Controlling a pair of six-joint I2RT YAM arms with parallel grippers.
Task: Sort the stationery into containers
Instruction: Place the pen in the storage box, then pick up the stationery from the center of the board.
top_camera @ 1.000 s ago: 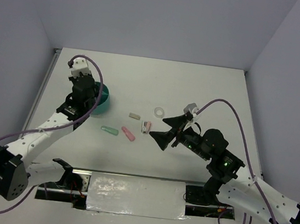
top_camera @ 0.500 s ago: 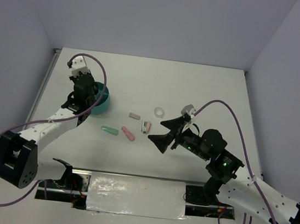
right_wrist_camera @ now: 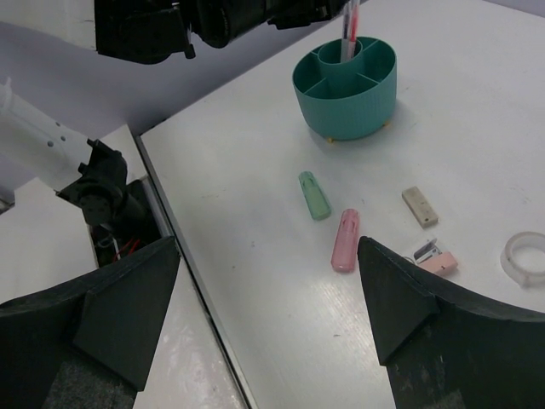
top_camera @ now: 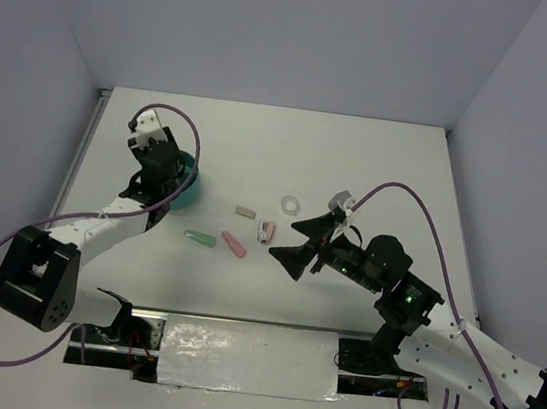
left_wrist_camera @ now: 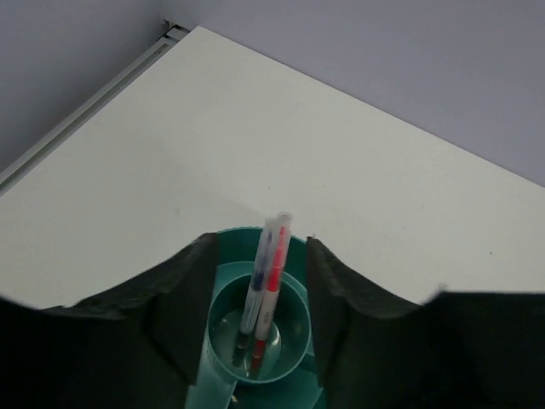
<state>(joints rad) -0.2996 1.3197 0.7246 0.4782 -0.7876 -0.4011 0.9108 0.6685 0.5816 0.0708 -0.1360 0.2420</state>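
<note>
The teal organiser cup stands at the left. My left gripper hangs over it, open. In the left wrist view its fingers stand either side of the cup's central ring. The red-pink pen and the thin grey pen stand in that ring, untouched. On the table lie a mint-green eraser, a pink eraser, a tan block, a small pink-and-grey block and a clear tape ring. My right gripper is open and empty, right of the small block.
The right wrist view shows the cup, mint eraser, pink eraser, tan block, small block and tape ring. The table's near edge, with a gap and wiring below, lies close by.
My left arm has swung its elbow toward the far side while its gripper stayed over the cup. My right gripper has barely moved.
</note>
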